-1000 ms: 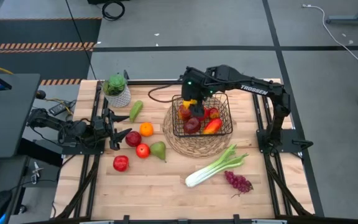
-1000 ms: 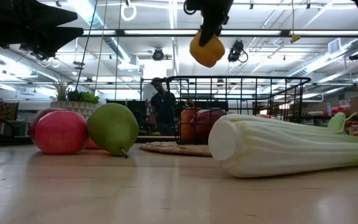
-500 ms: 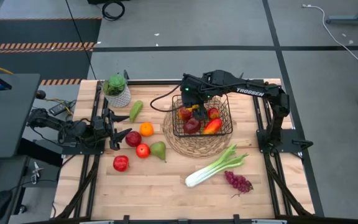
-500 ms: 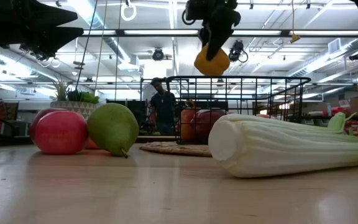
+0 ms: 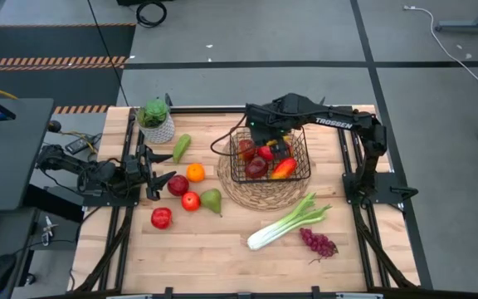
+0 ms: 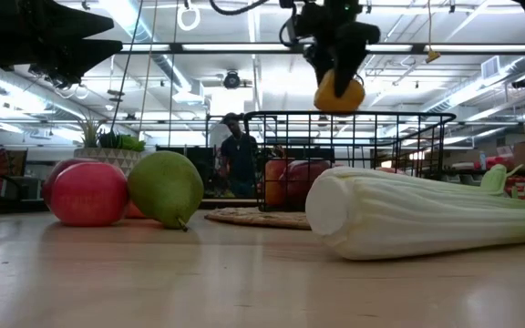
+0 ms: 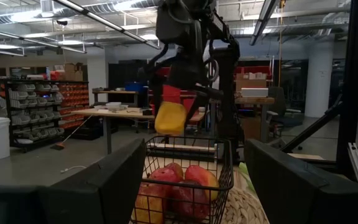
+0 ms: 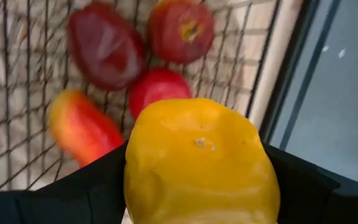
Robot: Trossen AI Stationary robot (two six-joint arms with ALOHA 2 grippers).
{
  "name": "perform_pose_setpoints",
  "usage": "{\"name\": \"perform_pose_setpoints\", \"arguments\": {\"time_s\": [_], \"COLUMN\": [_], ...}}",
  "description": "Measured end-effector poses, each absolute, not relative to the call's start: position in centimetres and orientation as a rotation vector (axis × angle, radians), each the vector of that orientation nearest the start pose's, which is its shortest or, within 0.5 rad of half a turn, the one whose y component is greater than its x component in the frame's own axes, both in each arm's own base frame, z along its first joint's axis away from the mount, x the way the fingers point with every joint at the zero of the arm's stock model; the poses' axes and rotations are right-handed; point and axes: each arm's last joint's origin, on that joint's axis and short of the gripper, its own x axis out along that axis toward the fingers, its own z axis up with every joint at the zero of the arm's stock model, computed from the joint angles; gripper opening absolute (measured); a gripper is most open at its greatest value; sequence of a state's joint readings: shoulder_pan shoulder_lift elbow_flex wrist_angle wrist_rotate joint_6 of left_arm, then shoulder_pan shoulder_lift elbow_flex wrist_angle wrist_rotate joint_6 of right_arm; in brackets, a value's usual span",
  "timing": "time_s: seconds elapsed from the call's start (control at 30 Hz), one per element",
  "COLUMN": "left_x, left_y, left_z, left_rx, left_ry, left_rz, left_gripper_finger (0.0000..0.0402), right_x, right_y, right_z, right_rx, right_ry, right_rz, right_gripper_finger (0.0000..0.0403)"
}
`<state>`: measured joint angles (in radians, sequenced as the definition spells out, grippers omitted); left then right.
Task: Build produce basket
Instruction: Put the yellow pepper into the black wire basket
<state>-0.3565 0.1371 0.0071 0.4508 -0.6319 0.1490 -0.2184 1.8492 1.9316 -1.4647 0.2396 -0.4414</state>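
We see the right claw clamped on a yellow pepper, hanging just above the rim of the black wire basket. From overhead the arm hides the pepper; the low view and the right wrist view show it plainly, pinched between the two dark fingers. The right wrist view also looks down into the basket, where three red fruits and an orange-red pepper lie on the mesh floor. From the left wrist view we see the pepper held over the basket's far side, with red apples inside.

The basket sits on a round woven mat on the wooden desk. Outside it lie celery and purple grapes toward the front right, and at the left a green pear, three red apples, an orange and a cucumber beside a potted plant.

The left claw waits at the desk's left edge, its fingers spread wide with nothing between them. Beyond the desk the low view shows an open workshop with strip lights, and a person standing far off.
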Motion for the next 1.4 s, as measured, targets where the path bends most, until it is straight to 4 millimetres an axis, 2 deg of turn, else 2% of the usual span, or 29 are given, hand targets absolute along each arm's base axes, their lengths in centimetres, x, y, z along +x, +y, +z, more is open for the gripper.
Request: {"name": "perform_pose_setpoints", "arguments": {"time_s": [0.13,0.27,0.4,0.7,1.13,1.3,1.4], "left_x": [9.6,9.6,9.6,9.6,9.6,9.6,9.6], "left_y": [-1.7,-1.7,-1.7,-1.7,-1.7,-1.7,-1.7], "left_z": [19.6,19.6,19.6,19.6,19.6,19.6,19.6], "left_rx": [-0.006,-0.005,-0.006,-0.006,-0.006,-0.006,-0.006], "left_ry": [-0.262,-0.262,-0.262,-0.262,-0.262,-0.262,-0.262], "left_rz": [0.293,0.293,0.293,0.293,0.292,0.293,0.293], "left_gripper_finger": [0.0282,0.0282,0.0282,0.0282,0.0282,0.0282,0.0282], "right_x": [33.7,33.3,33.1,32.2,32.3,32.3,32.2], "right_y": [-8.2,-8.8,-9.3,-9.3,-9.5,-9.7,-9.8], "right_z": [33.5,31.0,28.2,24.3,23.8,23.7,24.7], "right_rx": [-0.346,-0.291,-0.158,0.008,0.130,0.146,0.115], "right_ry": [1.503,1.579,1.617,1.675,1.644,1.644,1.662], "right_rz": [-0.071,-0.069,-0.074,-0.088,-0.221,-0.256,-0.284], "right_gripper_finger": [0.0314,0.0314,0.0314,0.0314,0.0320,0.0363,0.0392]}}
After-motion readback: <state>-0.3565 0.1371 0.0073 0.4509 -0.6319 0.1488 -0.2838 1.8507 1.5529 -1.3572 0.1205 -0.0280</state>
